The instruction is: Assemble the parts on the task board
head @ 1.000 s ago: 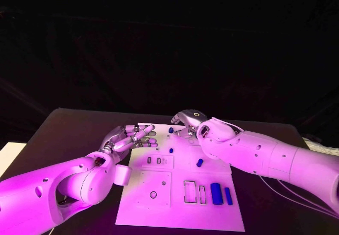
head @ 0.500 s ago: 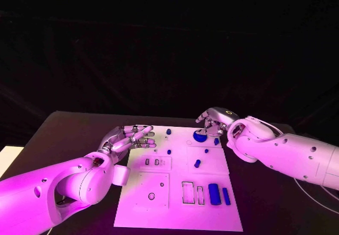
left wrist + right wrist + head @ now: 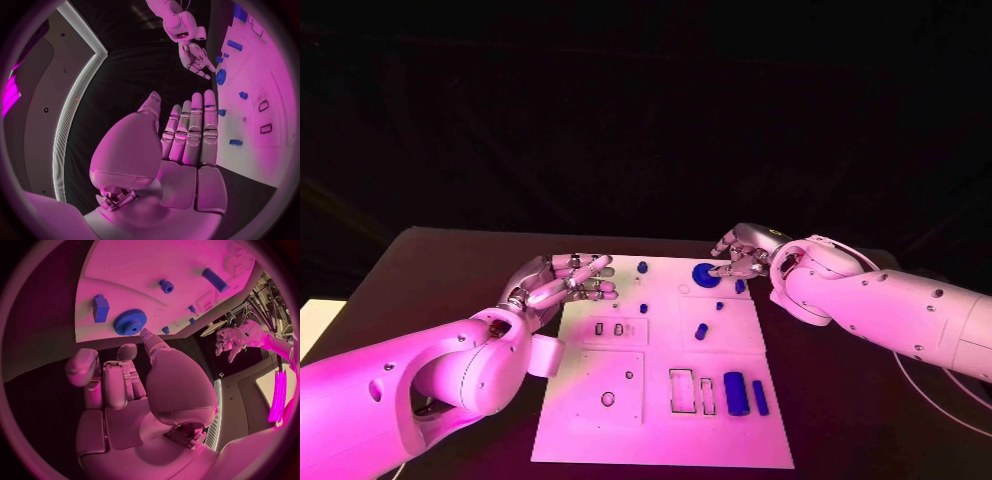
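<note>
**Little blue gear at the far edge of the board, and how we'd grab it**

So here's where we are. The blue gear (image 3: 707, 275) lies flat on the white board (image 3: 661, 420), up at its far end, and our right hand (image 3: 741, 252) sits just beside it on the far right. From the wrist view the gear (image 3: 130, 321) lies just past the fingertips (image 3: 147, 335), maybe touching one, we can't tell. Nothing is in that hand, and its fingers look loosely curled, not clamped. The left hand (image 3: 567, 282) hovers by the board's left edge, fingers apart, holding nothing.

Handling guess: the gear looks like a small stiff plastic piece, light and not fragile. It's thin and flat on the board, so picking it straight up could be fiddly. We'd pinch it across the toothed rim, where the teeth give some bite, or tip it up on edge first. The smooth faces look slippery.

What's around it: a small blue block (image 3: 100, 308) sits right next to the gear, close enough to get bumped. A short blue peg (image 3: 166, 286) and a longer blue bar (image 3: 214, 280) lie further along. On the near end there are two blue bars (image 3: 736, 386) lying flat beside rectangular slots, well apart from the gear. The dark worktop (image 3: 444, 270) surrounds the board.
</note>
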Controlling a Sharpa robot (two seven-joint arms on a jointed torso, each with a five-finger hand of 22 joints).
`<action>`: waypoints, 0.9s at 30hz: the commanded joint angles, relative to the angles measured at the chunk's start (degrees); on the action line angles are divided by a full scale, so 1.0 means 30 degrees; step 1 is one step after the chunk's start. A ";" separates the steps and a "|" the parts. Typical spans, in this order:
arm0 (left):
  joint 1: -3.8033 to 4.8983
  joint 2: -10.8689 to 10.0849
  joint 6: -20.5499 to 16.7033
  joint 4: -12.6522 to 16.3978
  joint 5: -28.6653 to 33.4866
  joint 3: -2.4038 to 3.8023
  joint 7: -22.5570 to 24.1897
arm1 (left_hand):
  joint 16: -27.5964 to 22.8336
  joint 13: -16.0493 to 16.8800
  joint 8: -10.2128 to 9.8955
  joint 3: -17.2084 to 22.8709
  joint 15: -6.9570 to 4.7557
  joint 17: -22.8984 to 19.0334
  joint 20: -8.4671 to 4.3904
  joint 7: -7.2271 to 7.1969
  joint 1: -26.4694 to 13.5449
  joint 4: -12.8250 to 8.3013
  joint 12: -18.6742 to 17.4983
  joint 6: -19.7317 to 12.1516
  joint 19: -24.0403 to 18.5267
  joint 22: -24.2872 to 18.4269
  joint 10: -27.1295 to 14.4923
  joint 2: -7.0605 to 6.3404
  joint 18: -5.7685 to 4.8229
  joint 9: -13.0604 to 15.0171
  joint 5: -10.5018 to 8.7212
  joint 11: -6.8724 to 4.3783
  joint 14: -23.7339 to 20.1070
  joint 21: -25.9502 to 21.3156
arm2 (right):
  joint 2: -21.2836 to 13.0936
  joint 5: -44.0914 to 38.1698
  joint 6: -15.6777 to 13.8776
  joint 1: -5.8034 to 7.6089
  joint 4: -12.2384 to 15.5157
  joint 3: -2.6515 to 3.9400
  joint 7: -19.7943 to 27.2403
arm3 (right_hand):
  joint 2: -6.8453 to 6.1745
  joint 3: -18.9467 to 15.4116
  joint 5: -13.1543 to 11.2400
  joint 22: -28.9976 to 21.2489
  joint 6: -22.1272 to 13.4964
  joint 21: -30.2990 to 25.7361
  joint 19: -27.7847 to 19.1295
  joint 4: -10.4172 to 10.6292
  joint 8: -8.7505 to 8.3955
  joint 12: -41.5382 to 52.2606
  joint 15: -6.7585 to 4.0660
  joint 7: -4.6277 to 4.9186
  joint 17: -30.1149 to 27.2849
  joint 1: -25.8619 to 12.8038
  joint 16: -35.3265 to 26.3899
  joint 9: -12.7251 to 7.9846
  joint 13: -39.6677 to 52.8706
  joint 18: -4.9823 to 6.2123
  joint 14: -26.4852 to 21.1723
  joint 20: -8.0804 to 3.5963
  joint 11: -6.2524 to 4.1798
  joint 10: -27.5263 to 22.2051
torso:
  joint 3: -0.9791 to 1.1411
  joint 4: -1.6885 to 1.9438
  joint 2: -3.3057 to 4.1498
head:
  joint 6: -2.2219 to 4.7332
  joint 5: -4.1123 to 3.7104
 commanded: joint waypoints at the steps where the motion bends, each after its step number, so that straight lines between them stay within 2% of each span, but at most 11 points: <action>1: 0.0022 0.0041 0.0418 0.0008 -0.0169 0.0015 0.0077 | -0.0095 -0.0024 -0.0077 0.0002 0.0049 0.0021 0.0045 0.0102 -0.0048 -0.0143 -0.0065 -0.0008 0.0154 -0.0019 0.0001 0.0166 0.0043 -0.0026 -0.0017 0.0096 -0.0039 -0.0088 | 0.0164 0.0305 0.1138 -0.0067 -0.0202 0.0001 -0.0220 | -0.0004 -0.0028 0.0089 0.0245 -0.0110 0.0183 0.0070 0.0169 0.0100 0.0726 0.0096 0.0040 0.0248 0.0244 0.0187 0.0002 0.0848 -0.0319 0.1009 0.0098 0.0021 0.0309 | -0.0039 0.0027 -0.0009 | -0.0056 -0.0020; 8: 0.0021 0.0036 0.0424 0.0002 -0.0169 0.0015 0.0064 | -0.0095 -0.0024 -0.0077 0.0002 0.0049 0.0021 0.0045 0.0102 -0.0048 -0.0143 -0.0065 -0.0008 0.0154 -0.0019 0.0001 0.0166 0.0043 -0.0026 -0.0017 0.0096 -0.0039 -0.0088 | 0.0520 0.0321 0.1578 -0.0152 -0.0575 -0.0007 -0.0270 | 0.0090 -0.0387 0.0025 0.0814 -0.0121 0.0631 0.0097 0.0431 0.0293 0.4571 0.0154 0.0078 0.1382 0.0556 0.0946 0.0001 0.5019 -0.0389 0.1147 0.0158 0.0076 0.1806 | -0.0034 0.0020 -0.0003 | -0.0094 0.0003; 19: 0.0021 0.0049 0.0206 -0.0003 -0.0169 0.0015 -0.0013 | -0.0140 -0.0019 -0.0097 0.0009 0.0051 0.0069 0.0049 0.0098 -0.0014 -0.0208 -0.0092 0.0015 0.0149 -0.0032 0.0025 0.0193 0.0042 -0.0022 -0.0017 0.0095 -0.0054 -0.0111 | 0.0964 0.0063 0.1871 -0.0284 -0.0980 -0.0018 -0.0334 | 0.0271 -0.0603 -0.0009 0.1447 -0.0053 0.1078 0.0241 0.0505 0.0475 0.6920 0.0213 0.0100 0.2595 0.0793 0.1708 0.0005 0.7541 -0.0483 0.1323 0.0241 0.0114 0.2872 | -0.0026 0.0003 -0.0001 | -0.0039 0.0033; 27: 0.0022 0.0048 0.0292 -0.0016 -0.0169 0.0015 -0.0050 | -0.0149 -0.0016 -0.0099 0.0014 0.0048 0.0090 0.0048 0.0102 -0.0001 -0.0232 -0.0097 0.0035 0.0156 -0.0035 0.0044 0.0208 0.0045 -0.0019 -0.0016 0.0093 -0.0045 -0.0115 | 0.1174 -0.0741 0.1928 -0.0296 -0.1192 -0.0032 -0.0615 | 0.0475 -0.0526 -0.0062 0.2046 0.0267 0.1454 0.0445 0.0432 0.0673 0.7275 0.0199 0.0053 0.3043 0.1012 0.1986 0.0045 0.7974 -0.0579 0.1390 0.0245 0.0080 0.3012 | -0.0011 0.0000 0.0009 | -0.0176 0.0048</action>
